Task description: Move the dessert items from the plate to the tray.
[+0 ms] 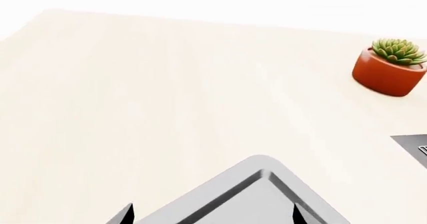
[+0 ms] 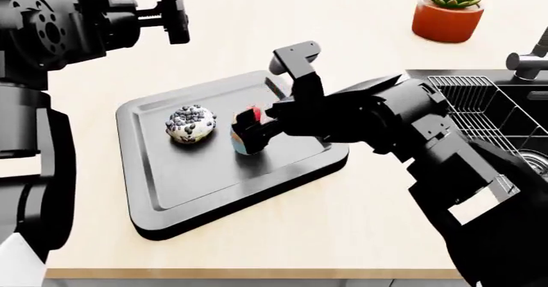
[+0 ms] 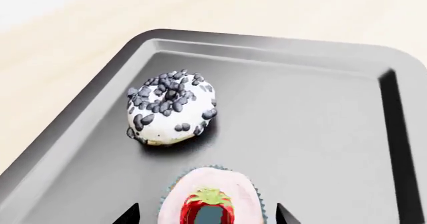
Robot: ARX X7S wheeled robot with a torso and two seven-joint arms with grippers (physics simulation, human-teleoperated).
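The dark tray (image 2: 197, 191) lies on the wooden table. The white-iced doughnut with chocolate chips (image 2: 190, 124) rests on it. It also shows in the right wrist view (image 3: 170, 108). The pink-frosted cupcake with a strawberry (image 2: 248, 117) sits on the tray beside the doughnut. My right gripper (image 2: 250, 139) straddles it, and in the right wrist view (image 3: 205, 216) a gap shows between the cupcake (image 3: 210, 196) and each finger. My left gripper (image 2: 176, 18) is raised at the table's far left, open and empty over a tray corner (image 1: 257, 184). No plate is in view.
A potted succulent (image 2: 447, 8) stands at the back right and also shows in the left wrist view (image 1: 390, 68). A wire rack (image 2: 479, 107) sits over the sink on the right, with a faucet (image 2: 527, 56) behind it. The table's front edge runs close below the tray.
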